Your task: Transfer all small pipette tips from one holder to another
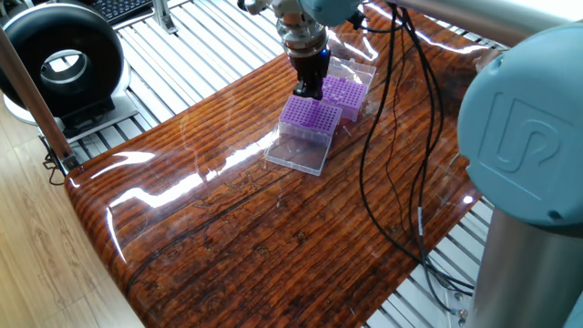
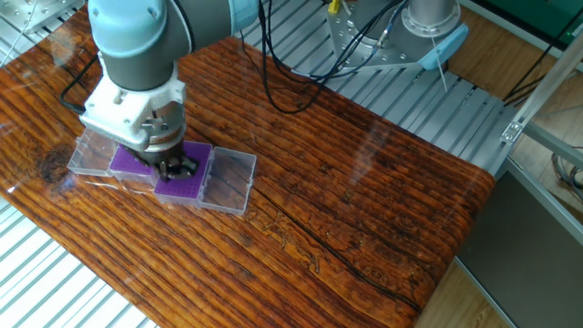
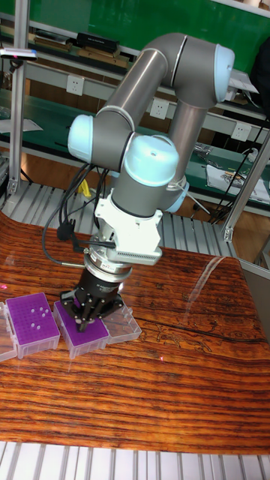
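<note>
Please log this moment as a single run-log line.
claw: low over the right-hand purple rack, state unclear | left-hand purple rack: beside it, lid open | tips: a few in the left-hand rack

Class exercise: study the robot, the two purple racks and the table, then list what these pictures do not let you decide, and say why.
- Pipette tips: a few show in the left rack, but the gripper hides part of the right rack, so whether it holds any is unclear.
- Gripper: its jaws are dark and blurred in the tall fixed view, so open or shut is unclear.
- Left rack: partly hidden by the wrist in the other fixed view.
</note>
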You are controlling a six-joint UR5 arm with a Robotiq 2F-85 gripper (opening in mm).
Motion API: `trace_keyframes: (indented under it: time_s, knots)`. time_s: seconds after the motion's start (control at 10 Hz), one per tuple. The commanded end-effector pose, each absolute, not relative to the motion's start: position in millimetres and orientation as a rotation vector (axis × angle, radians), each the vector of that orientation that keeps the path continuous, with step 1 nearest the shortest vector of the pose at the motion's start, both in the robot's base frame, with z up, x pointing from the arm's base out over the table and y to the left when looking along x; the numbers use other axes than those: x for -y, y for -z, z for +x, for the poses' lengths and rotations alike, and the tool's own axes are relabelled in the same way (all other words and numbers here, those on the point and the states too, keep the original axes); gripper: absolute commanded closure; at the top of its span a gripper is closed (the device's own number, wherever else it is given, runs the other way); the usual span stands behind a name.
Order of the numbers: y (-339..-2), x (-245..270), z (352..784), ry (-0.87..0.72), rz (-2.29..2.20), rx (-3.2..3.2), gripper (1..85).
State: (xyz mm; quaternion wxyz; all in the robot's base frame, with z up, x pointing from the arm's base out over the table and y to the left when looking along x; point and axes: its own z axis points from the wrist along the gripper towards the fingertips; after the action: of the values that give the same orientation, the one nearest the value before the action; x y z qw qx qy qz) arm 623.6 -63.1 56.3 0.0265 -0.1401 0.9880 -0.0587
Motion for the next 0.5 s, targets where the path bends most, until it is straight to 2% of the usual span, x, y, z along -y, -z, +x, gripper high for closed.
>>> trace_keyframes:
  time_s: [0.0, 0.4]
  knots:
    - [-56.3, 45.7, 639.3, 0.064, -0.376, -3.006, 84.3]
    - [-53.7, 38.9, 652.2, 0.026, -0.352, -2.979, 84.3]
